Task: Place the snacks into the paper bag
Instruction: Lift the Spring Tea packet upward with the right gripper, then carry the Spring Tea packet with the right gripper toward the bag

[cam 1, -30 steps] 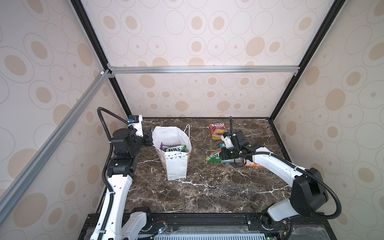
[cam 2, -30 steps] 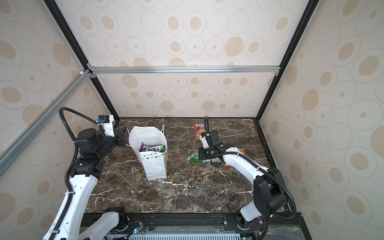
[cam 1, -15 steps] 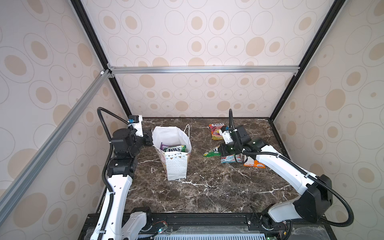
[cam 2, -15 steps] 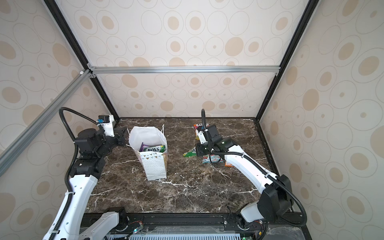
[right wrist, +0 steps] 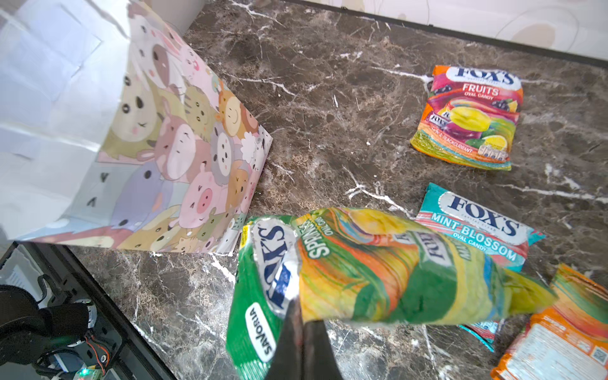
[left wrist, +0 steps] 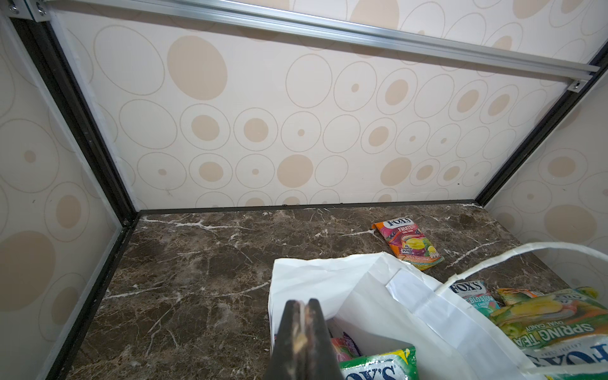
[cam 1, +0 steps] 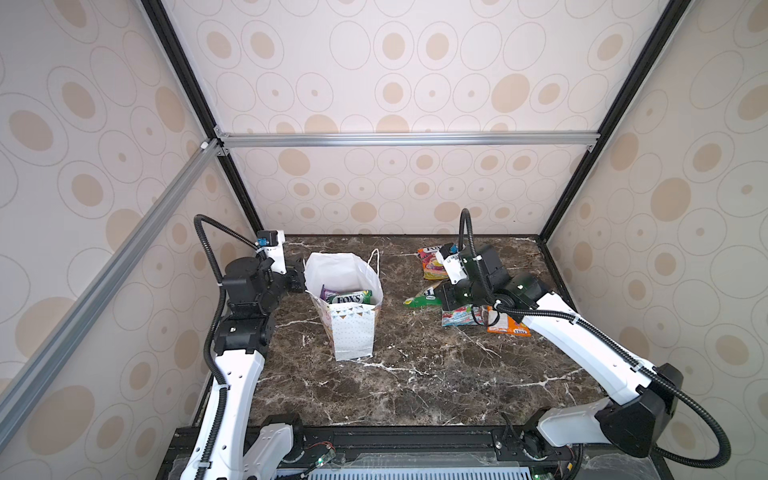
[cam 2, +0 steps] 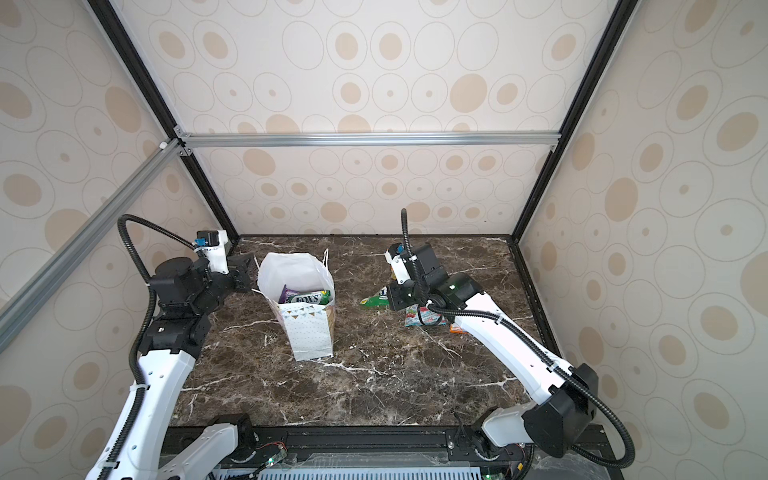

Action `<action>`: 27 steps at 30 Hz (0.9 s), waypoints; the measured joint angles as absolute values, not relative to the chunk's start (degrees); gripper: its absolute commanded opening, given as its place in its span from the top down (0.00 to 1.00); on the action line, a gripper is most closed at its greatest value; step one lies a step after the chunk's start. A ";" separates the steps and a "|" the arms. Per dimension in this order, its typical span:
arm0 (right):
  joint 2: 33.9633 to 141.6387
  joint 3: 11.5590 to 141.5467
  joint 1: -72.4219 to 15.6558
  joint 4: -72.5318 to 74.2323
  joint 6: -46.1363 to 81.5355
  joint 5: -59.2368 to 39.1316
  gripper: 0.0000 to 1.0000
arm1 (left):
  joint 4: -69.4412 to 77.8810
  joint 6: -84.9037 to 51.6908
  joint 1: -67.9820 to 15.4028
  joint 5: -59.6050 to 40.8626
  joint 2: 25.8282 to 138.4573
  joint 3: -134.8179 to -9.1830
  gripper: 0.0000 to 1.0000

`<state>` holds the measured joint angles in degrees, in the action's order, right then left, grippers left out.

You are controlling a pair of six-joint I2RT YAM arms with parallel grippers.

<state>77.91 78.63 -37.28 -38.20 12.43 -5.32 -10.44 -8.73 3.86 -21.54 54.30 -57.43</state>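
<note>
Jaws clamped: right gripper [right wrist: 301,317] just lifted a green pouch [right wrist: 378,273], drop-in looked next; left gripper [left wrist: 301,312] pinched the rim of the bag [cam 1: 353,332] at 9 o'clock.

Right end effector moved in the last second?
Yes. The right end effector, shut on the green pouch, rose and edged closer to the unmoved paper bag.

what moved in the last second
The right tool, shut on the spring tea pouch, lifted it off the pile and carried it slightly toward the paper bag. The left tool stayed shut on the bag's rim; bag and fruits pouch did not move.
</note>
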 measured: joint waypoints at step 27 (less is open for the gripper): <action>76.55 87.57 -43.33 -41.17 6.74 -6.37 1.00 | -10.44 -8.73 3.86 -21.54 54.30 -57.43 1.00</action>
